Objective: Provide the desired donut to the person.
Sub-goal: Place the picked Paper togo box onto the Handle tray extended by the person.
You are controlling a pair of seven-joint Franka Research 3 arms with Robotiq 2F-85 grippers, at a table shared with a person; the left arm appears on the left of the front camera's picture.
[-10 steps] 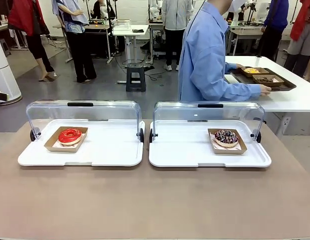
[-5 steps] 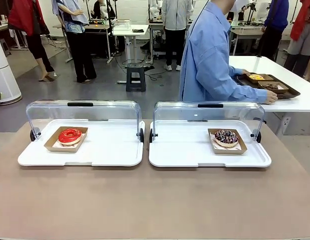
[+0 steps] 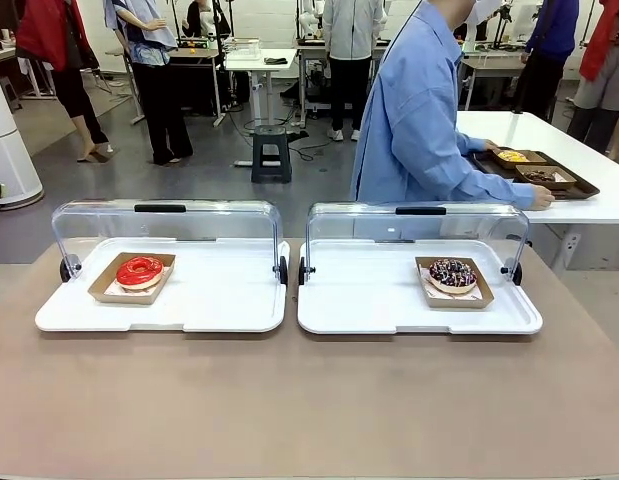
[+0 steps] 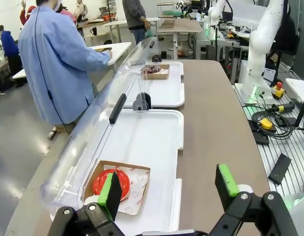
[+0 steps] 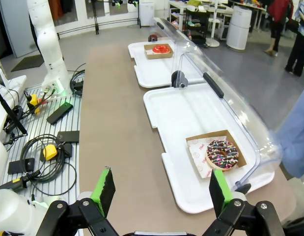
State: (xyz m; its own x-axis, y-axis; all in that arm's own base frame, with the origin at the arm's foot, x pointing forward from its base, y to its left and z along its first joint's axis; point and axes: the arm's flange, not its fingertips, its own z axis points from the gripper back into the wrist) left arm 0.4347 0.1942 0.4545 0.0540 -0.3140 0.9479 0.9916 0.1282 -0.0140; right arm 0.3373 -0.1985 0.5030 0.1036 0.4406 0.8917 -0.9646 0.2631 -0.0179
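Observation:
A red-glazed donut (image 3: 140, 270) lies in a cardboard tray on the left white tray (image 3: 219, 300). A chocolate donut with sprinkles (image 3: 452, 273) lies in its own cardboard tray on the right white tray (image 3: 369, 300). The person (image 3: 419, 120) in a light blue shirt stands beyond the right tray, turned away, with hands on a dark tray (image 3: 579, 187). My left gripper (image 4: 169, 184) hangs open high off to the side of the red donut (image 4: 124, 179). My right gripper (image 5: 161, 186) is open, high over the table beside the chocolate donut (image 5: 222, 154). Nothing is between either pair of fingers.
Both white trays have clear hinged lids (image 3: 164, 225) (image 3: 419, 225) standing raised along their far sides. The dark tray holds food on a white side table (image 3: 589, 205) at the back right. Cables and a yellow button box (image 5: 48, 152) lie on a grille beside the table.
The person has leaned further right and slid the dark tray along the side table. Donuts, lids and both grippers have stayed put.

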